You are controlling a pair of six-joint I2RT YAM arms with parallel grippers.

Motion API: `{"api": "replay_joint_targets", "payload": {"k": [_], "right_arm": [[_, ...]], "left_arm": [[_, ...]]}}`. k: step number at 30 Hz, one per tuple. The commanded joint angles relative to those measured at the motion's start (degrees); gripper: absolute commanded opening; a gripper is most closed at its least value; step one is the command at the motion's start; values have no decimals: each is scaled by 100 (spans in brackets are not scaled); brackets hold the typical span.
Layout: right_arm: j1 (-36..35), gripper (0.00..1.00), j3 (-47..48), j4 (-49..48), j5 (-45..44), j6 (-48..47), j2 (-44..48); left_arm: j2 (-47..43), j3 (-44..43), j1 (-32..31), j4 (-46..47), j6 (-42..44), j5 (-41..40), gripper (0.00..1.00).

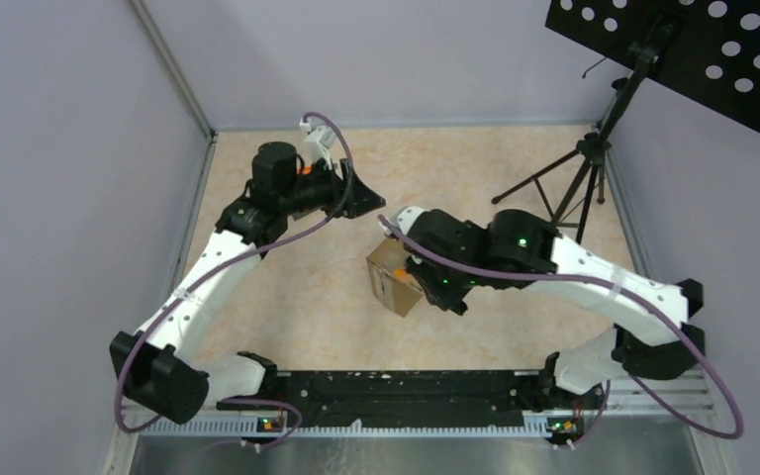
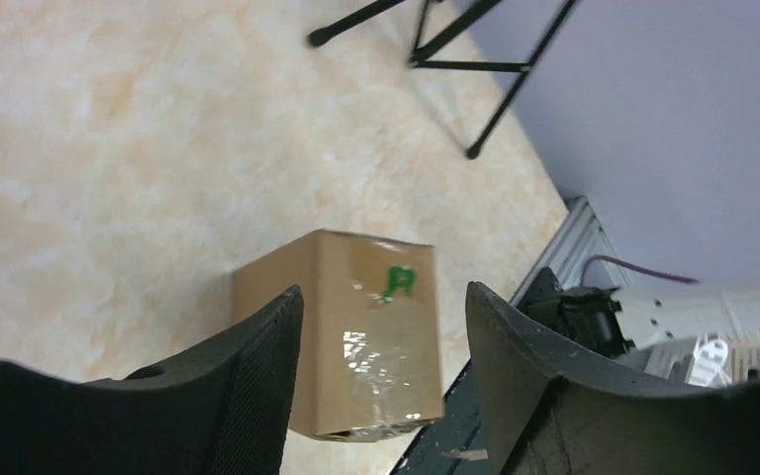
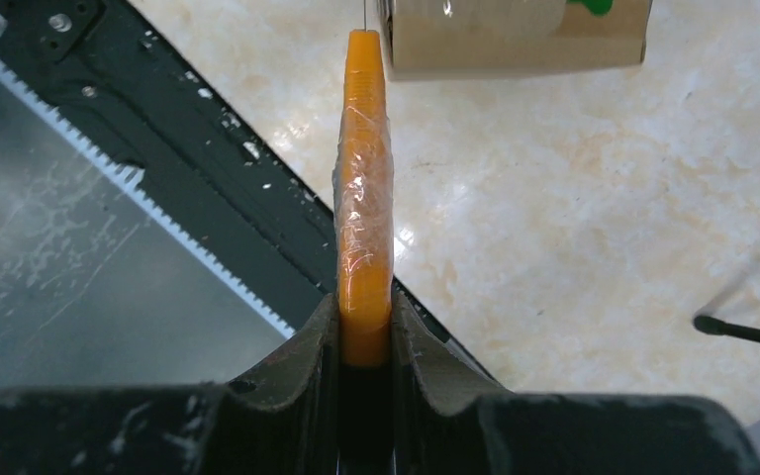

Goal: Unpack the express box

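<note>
The express box (image 1: 393, 278) is a small brown carton with a clear tape seam and a green mark, standing on the marbled table near the middle. My right gripper (image 1: 431, 284) is right beside and above it, shut on an orange tape-wrapped tool handle (image 3: 364, 198). In the right wrist view the gripper (image 3: 364, 302) holds the tool pointing at the box's (image 3: 515, 40) lower left corner, its thin tip at that corner. My left gripper (image 1: 361, 203) is open and empty, behind the box and apart from it. In its wrist view the box (image 2: 356, 327) shows between the open fingers (image 2: 267, 376).
A black tripod stand (image 1: 579, 178) stands at the back right, under a perforated black panel (image 1: 693, 49). A black rail (image 1: 406, 386) runs along the table's near edge, also in the right wrist view (image 3: 208, 139). Grey walls close in the left, back and right.
</note>
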State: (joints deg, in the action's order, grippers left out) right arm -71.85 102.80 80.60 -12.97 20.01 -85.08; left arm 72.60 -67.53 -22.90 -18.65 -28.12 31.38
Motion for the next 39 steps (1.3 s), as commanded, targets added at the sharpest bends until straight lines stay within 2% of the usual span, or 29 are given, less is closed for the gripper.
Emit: {"api": "replay_joint_targets", "payload": {"k": [1,4,8,14,32,39], "right_arm": [[-69,0,-390,-209,560,309,1021],[-67,0,-714,-378,865,343,1548],[-66,0,-1074,-738,1260,250,2177],[-70,0,-1210,-991,1703,13,2325],[-72,0,-1122,-1032,2223,-377,2122],[-67,0,-1035,-911,2244,-415,2027]], "left_arm": [[-463,-392,1,507,710,1283,63],[-519,-356,-1,936,721,2378,60],[-586,-156,-23,1772,283,3631,54],[-558,-87,-644,2010,320,4438,55],[-204,265,-1938,1982,631,4859,53],[-113,292,-2193,1313,1059,4833,46]]}}
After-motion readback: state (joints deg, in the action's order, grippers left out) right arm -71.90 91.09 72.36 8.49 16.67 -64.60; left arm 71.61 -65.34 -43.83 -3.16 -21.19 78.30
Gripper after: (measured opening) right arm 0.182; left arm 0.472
